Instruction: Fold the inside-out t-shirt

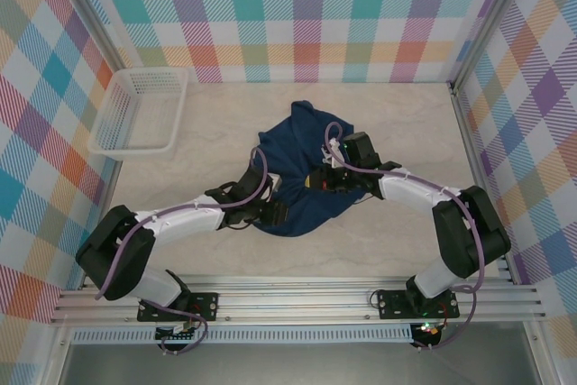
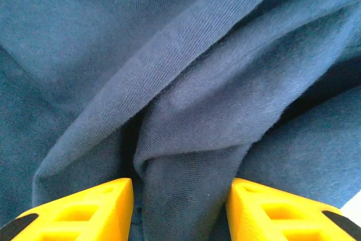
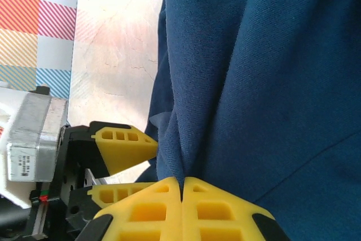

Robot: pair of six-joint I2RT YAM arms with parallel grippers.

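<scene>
Two arms at work on a navy inside-out t-shirt (image 1: 297, 146), heaped in a rumpled mound on the pale table (image 1: 415, 123). It lies well apart from the white mesh basket (image 1: 140, 113), to the basket's right & nearer the arm bases. The left gripper (image 2: 179, 193) sits at the shirt edge on the basket's side, nearer the bases than the basket is. Its yellow fingers (image 2: 84, 213) stand spread, w/ a soft ridge of cloth running up btwn them & folds fanning away above. The right gripper (image 3: 182, 183) is farther from the basket, past the left one, nr the mound's middle. Its yellow tips are pressed together & pinch a thin fold of the shirt, the cloth drawn into a narrow pleat where the tips meet. The wrist view on that side also catches the other arm's fingers just beside, set apart from each other. The basket sits mouth up w/ the checked walls (image 1: 306, 15) close behind & beside it.
</scene>
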